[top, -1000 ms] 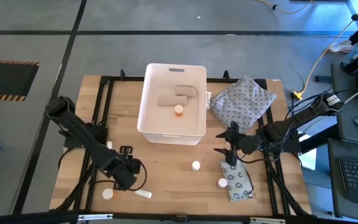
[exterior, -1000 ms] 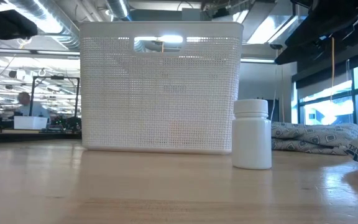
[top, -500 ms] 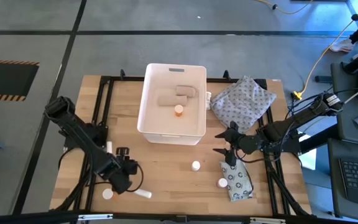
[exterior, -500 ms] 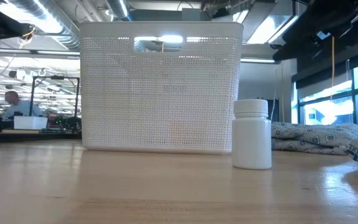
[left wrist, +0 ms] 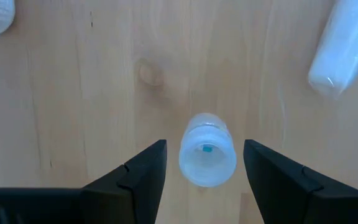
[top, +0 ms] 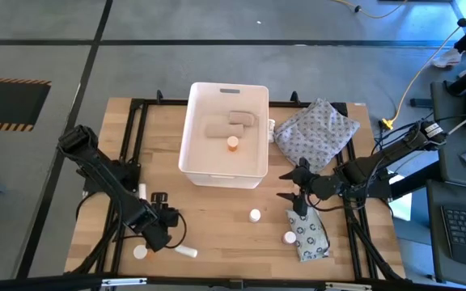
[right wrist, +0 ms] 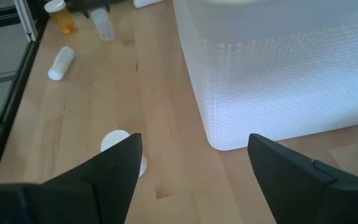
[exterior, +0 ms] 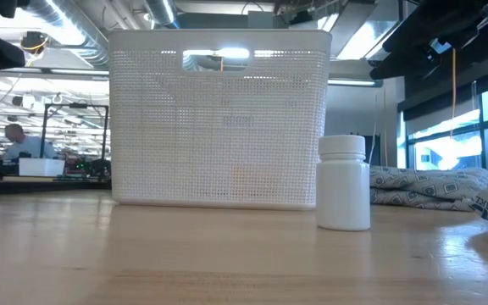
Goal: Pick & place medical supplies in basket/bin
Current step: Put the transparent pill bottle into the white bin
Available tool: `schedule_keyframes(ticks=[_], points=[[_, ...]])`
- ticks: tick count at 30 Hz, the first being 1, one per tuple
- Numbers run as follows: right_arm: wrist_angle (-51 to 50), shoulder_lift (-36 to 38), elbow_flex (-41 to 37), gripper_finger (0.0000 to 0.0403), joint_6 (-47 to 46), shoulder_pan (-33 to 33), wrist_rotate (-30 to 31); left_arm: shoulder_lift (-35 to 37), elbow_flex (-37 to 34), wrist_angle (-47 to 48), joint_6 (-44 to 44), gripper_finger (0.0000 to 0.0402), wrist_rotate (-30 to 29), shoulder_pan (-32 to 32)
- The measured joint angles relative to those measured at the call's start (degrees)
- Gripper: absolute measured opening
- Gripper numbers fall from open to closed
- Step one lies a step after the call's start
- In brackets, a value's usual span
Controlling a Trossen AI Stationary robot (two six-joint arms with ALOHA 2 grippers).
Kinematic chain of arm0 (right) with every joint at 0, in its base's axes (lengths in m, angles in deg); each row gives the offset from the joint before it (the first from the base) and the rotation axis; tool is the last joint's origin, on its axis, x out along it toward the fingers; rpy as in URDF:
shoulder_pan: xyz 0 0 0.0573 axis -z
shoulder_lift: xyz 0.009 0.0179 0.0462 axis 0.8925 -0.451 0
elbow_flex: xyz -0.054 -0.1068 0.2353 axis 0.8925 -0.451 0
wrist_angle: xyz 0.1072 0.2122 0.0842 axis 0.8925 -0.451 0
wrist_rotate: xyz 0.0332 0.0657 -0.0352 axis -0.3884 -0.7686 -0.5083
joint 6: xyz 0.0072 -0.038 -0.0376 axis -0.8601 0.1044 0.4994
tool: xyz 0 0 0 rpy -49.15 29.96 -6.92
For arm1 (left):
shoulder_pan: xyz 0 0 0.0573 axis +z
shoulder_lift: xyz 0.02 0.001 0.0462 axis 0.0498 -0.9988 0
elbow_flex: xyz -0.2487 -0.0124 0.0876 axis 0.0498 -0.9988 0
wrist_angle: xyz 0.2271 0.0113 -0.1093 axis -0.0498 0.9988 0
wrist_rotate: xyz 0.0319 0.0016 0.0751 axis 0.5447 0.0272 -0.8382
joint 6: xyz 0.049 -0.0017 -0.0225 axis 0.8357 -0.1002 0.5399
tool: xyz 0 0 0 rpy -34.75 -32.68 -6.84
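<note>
My left gripper is open and points down near the table's near-left part. Its fingers stand on either side of a small clear vial that stands upright on the wood, with a gap on each side. A white tube lies close by. My right gripper hovers open right of centre, above a white bottle, another white bottle and the grey ring-printed packet. The white basket holds tan rolls and an orange-capped bottle.
The grey dotted cloth bundle lies right of the basket. A white bottle and a lying white tube sit by the near edge. A white-capped orange bottle stands near the left frame rail. Black frame rails run along the table's sides.
My left gripper has shifted a little toward the table's left and near edges, staying open and pointing down. The right arm and the objects have kept still.
</note>
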Motion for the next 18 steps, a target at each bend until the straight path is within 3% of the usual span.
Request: schedule_keyframes(ticks=[7,18], points=[[0.0,0.0,0.0,0.0294,-0.1,0.0,0.0,0.0,-0.2,0.0,-2.8,0.0205,-0.5,-0.9],[1.2,0.0,0.0,0.0294,-0.2,0.0,0.0,2.0,-6.3,-7.4,-3.7,0.0203,-0.1,-1.4]])
